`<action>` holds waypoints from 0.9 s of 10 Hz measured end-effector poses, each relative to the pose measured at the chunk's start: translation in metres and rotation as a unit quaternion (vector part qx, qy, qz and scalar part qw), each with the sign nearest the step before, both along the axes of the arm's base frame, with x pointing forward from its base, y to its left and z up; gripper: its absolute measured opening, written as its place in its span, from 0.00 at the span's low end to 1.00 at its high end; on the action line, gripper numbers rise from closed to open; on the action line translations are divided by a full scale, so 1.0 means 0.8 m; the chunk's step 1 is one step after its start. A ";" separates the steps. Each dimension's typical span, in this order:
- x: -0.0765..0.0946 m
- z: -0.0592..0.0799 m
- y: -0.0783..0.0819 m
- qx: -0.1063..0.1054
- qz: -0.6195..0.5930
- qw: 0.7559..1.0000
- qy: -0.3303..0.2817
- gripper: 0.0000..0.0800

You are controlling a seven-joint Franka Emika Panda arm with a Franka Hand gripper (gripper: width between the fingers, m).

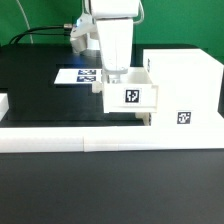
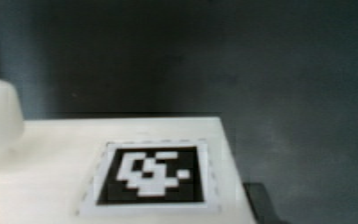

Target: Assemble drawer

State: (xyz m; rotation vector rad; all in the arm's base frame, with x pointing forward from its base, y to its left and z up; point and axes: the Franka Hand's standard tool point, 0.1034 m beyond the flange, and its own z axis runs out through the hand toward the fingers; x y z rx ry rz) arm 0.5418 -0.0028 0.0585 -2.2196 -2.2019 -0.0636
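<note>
Arm [image 1: 112,35] hangs vertically, fingers [image 1: 120,76] inside small drawer box [image 1: 131,94].

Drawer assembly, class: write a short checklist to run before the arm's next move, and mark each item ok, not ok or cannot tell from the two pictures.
1. Gripper above the small drawer box: ok.
2. Jaws shut on the box: cannot tell.
3. Box against the large drawer housing: ok.
4. Box fully inserted: not ok, its front sticks out.
5. Marker board apart from the box: ok.
6. Wrist view sharp: not ok.
</note>
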 end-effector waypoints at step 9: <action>-0.003 -0.002 0.007 0.002 -0.027 1.000 -0.001 0.06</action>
